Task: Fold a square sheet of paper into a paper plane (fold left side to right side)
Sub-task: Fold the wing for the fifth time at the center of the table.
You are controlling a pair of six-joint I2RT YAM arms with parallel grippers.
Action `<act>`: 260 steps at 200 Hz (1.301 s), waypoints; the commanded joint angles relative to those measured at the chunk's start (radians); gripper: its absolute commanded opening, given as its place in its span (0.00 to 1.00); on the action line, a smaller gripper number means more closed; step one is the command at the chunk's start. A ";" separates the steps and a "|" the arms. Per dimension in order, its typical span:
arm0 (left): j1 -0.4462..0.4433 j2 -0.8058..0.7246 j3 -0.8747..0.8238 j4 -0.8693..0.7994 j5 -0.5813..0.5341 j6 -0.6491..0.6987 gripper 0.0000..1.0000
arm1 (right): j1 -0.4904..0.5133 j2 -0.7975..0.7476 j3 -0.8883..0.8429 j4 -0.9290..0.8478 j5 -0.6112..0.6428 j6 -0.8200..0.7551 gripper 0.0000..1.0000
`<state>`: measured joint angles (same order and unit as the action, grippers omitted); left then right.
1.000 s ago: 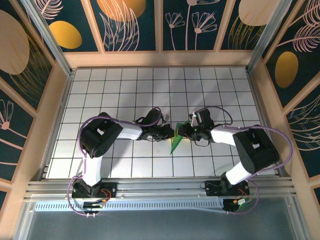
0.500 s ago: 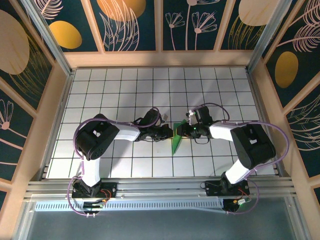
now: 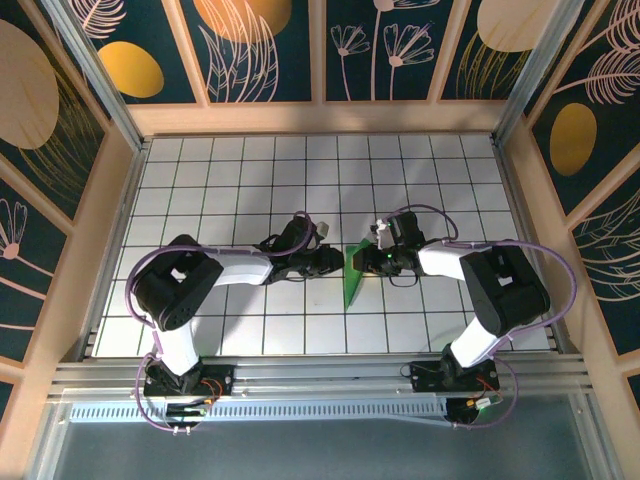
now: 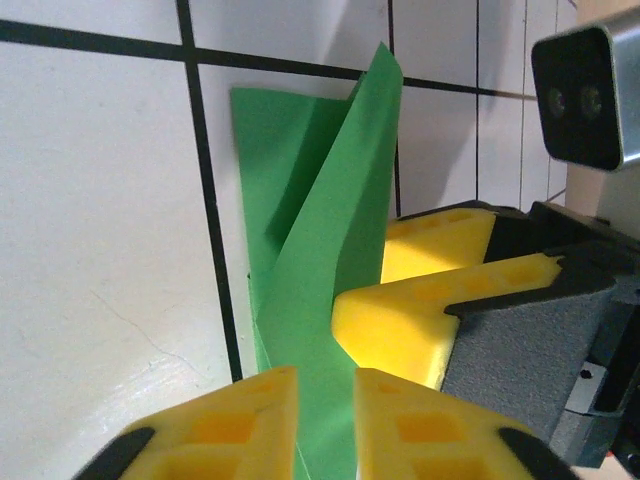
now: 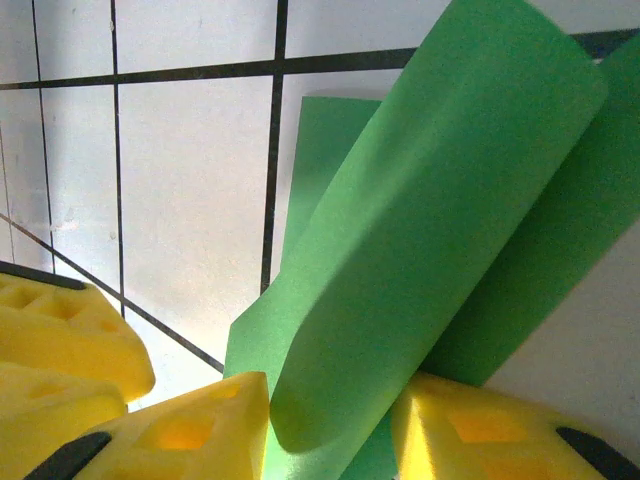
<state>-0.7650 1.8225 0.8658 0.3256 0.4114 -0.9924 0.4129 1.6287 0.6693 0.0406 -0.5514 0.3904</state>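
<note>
The square sheet of paper point(image 3: 350, 285) is bright green and folded into a narrow pointed shape, lying on the white tiles between both grippers. My left gripper point(image 3: 338, 262) comes from the left. In the left wrist view its fingers point(image 4: 230, 420) stand slightly apart, and the paper point(image 4: 320, 230) lies beyond the empty gap of the left gripper point(image 4: 327, 378). My right gripper point(image 3: 363, 262) comes from the right. In the right wrist view a curled fold of the paper point(image 5: 430, 200) fills the space between the right gripper's point(image 5: 330, 395) fingers and touches both.
The right gripper's yellow fingers point(image 4: 420, 320) sit close in front of the left camera. The left gripper's fingers point(image 5: 60, 340) show at the right wrist view's lower left. Wooden walls point(image 3: 110, 200) ring the tiled floor point(image 3: 240, 180).
The left gripper's jaws have parted from shut to a small empty gap. The left arm's elbow has swung further left. The right gripper has stayed on the paper.
</note>
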 commanded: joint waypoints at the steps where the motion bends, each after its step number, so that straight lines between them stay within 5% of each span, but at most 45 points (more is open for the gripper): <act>1: -0.002 -0.006 -0.011 -0.002 -0.004 -0.021 0.29 | 0.008 0.037 -0.016 0.102 0.037 -0.033 0.38; 143: -0.037 0.074 -0.050 0.135 0.076 -0.156 0.31 | 0.007 0.037 -0.032 0.119 0.033 -0.019 0.38; 260: -0.036 0.098 -0.028 0.159 0.072 -0.155 0.18 | 0.007 0.038 -0.033 0.115 0.033 -0.022 0.38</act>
<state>-0.7952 1.9034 0.8185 0.4416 0.4706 -1.1282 0.4129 1.6238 0.6556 0.0643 -0.5533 0.3943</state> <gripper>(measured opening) 0.186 0.381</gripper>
